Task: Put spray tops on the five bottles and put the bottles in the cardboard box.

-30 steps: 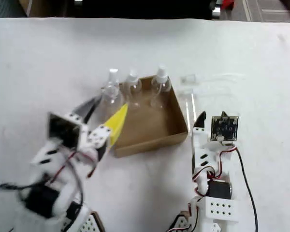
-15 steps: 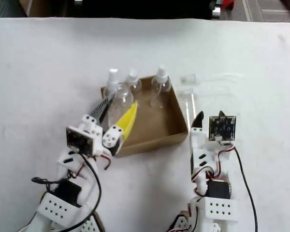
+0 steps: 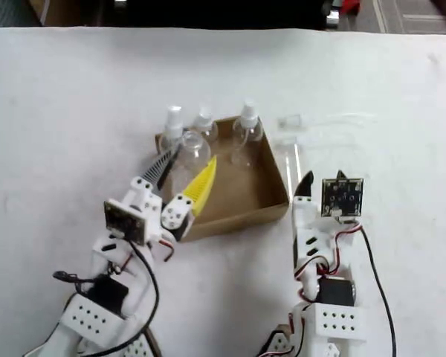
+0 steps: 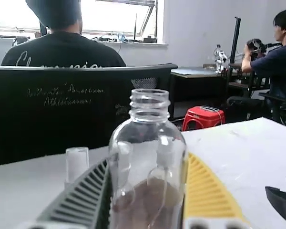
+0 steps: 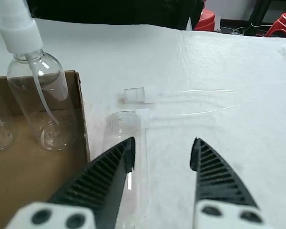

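1. While the left gripper (image 3: 192,155) is clamping the uncapped bottle (image 3: 193,145) between its grey and yellow fingers, that bottle is standing upright over the far left part of the cardboard box (image 3: 234,216), with its open neck pointing straight up.
2. Three capped bottles (image 3: 204,126) are standing in a row at the far edge of the box. Whether the leftmost one is standing inside the wall or just outside it cannot be told.
3. On the right side, the right gripper (image 5: 163,143) is resting just right of the box with its jaws apart and nothing between them.
4. One more bare bottle (image 5: 121,126) is lying on the table (image 3: 74,89), just beside the right wall of the box. Its long axis is running near to far, parallel to that wall, and its near end is sitting at the left jaw of the right gripper.
5. Two loose spray tops (image 5: 136,94) are lying on the table just beyond that bottle, far of the right gripper. Their dip tubes are pointing to the right, so each long axis is running left to right, across the line of the jaws.
6. Judging by position, the right arm is lying nearer to both tops. The left arm is standing well apart from them, on the other side of the box.
7. Capping the held bottle is therefore likely calling for the right arm to fetch a top and turn its tube downward toward the open neck.
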Action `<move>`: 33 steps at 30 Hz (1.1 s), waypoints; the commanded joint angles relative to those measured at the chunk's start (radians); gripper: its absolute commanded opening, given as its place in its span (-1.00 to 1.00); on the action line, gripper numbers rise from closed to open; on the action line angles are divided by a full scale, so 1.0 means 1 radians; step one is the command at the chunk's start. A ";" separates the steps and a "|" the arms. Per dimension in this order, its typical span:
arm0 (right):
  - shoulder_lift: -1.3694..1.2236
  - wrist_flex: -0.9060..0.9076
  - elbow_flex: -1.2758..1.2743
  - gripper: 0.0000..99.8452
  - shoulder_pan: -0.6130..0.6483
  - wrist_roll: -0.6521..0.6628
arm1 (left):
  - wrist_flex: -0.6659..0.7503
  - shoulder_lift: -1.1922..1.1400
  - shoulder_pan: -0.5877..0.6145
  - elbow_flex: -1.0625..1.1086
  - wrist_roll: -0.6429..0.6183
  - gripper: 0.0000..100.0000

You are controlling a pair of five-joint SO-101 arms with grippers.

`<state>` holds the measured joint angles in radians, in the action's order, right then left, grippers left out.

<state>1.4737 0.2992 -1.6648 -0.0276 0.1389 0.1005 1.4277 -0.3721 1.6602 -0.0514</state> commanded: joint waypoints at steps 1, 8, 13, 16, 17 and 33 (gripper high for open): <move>0.012 -0.024 0.008 -0.65 0.004 0.011 | 0.029 -0.148 -0.007 -0.137 -0.017 -0.86; 0.012 -0.024 0.008 -0.65 0.005 0.011 | 0.155 -0.545 -0.007 -0.259 -0.018 -0.86; 0.012 -0.024 0.008 -0.65 0.007 0.011 | 0.265 -0.731 -0.005 -0.301 -0.011 -0.86; 0.012 -0.024 0.009 -0.65 0.005 0.011 | 0.273 -0.759 -0.007 -0.302 -0.011 -0.86; 0.012 -0.024 0.009 -0.65 0.004 0.011 | 0.270 -0.759 -0.008 -0.301 -0.011 -0.86; 0.013 0.343 0.440 -0.92 0.030 0.009 | 0.267 -0.760 -0.016 -0.256 -0.009 -0.86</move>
<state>1.4737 0.5048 -1.4285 -0.0476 0.1389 0.3429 0.6559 -0.3721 1.4285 -0.0529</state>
